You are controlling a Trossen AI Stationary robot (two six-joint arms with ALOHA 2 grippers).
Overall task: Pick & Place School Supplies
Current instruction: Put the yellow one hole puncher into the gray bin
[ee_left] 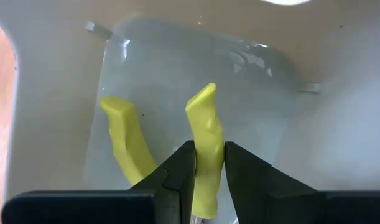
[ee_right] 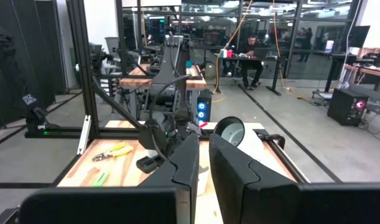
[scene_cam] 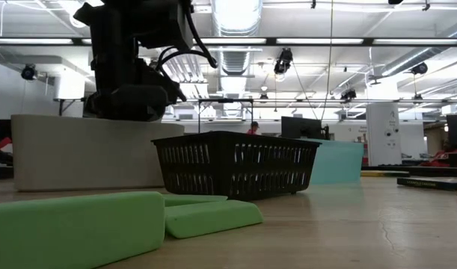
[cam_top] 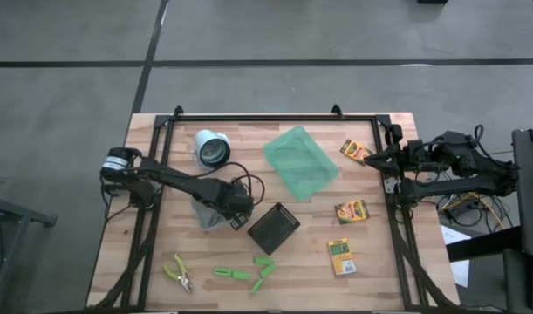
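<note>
A scissor-like tool with two yellow handles point(ee_left: 124, 137) is inside the clear bin point(cam_top: 205, 214) on the table's left half. My left gripper point(ee_left: 209, 149) reaches down into that bin and is shut on one handle. A second such tool point(cam_top: 179, 273) lies flat near the table's front left. Three green markers point(cam_top: 232, 273) point(cam_top: 264, 262) point(cam_top: 262, 279) lie near the front edge. Three crayon boxes point(cam_top: 355, 152) point(cam_top: 351, 211) point(cam_top: 341, 256) lie flat on the right half. My right gripper point(ee_right: 203, 168) waits shut, held level above the table's right edge. My left gripper pinches one yellow handle point(ee_left: 207, 127) of the scissor-like tool between its two fingers. The fingers come from above, pointing down into the clear bin. The handle's free end sticks out past the fingertips, and the other handle stands free beside them. Whether the tool rests on the bin's floor, I cannot tell.
A white cup point(cam_top: 212, 148) lies on its side at the far left. A translucent green tray point(cam_top: 301, 163) sits at the far middle. A black mesh basket point(cam_top: 273, 228) stands right beside the bin. A dark frame point(cam_top: 249, 118) runs along the table's edges.
</note>
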